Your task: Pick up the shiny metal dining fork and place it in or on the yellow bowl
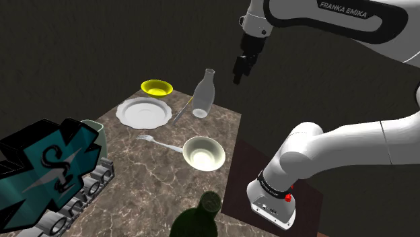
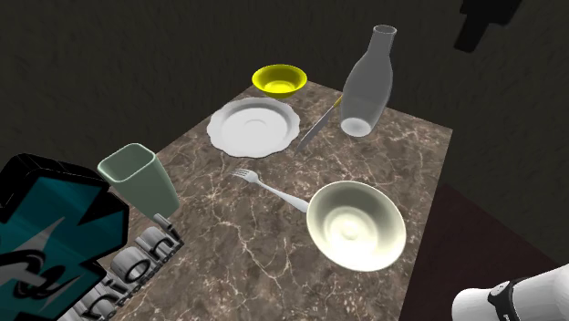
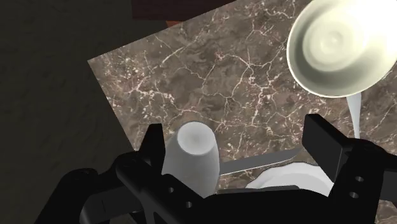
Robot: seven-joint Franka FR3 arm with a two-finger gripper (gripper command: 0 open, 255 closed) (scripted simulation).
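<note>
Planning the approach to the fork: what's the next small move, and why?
Probably shift the open gripper sideways toward the fork before descending. It hangs high, close to the bottle, which sits right under it in the wrist view. The fork lies apart from both, its handle end by the cream bowl. Dropping straight down would likely hit the bottle.

A table (image 1: 151,178) topped in brown marble with pale veins stood in dim light. Its edges cut sharply against a dark, mottled surface (image 1: 94,40) on every side — whether that was wall or floor could not be told.
</note>
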